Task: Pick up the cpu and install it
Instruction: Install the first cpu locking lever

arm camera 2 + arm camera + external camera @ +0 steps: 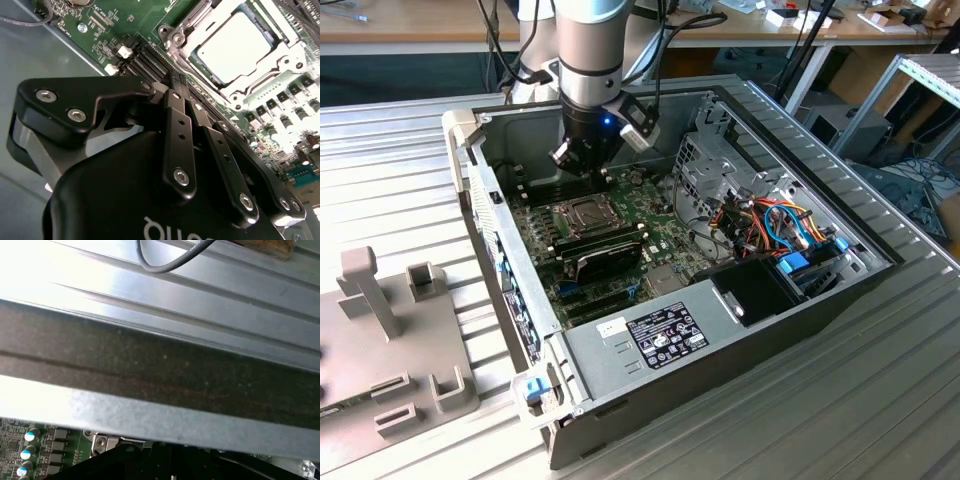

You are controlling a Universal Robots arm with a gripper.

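One cpu (235, 45) lies seated in the one socket (280, 82) on the green motherboard (107, 22), at the upper right of the second wrist view; in the exterior view it shows at centre frame (582, 212), though washed out in the second wrist view, so its seating is probably flat. One gripper (181, 86) hangs just above the board beside the socket, its two fingers (176, 127) drawn together with nothing between them. One open computer case (750, 345) rests on the ribbed metal counter (390, 180). One grey fixture plate (380, 370) sits at lower left of the exterior view. Desks (420, 30) and cables fill the room along the top edge.
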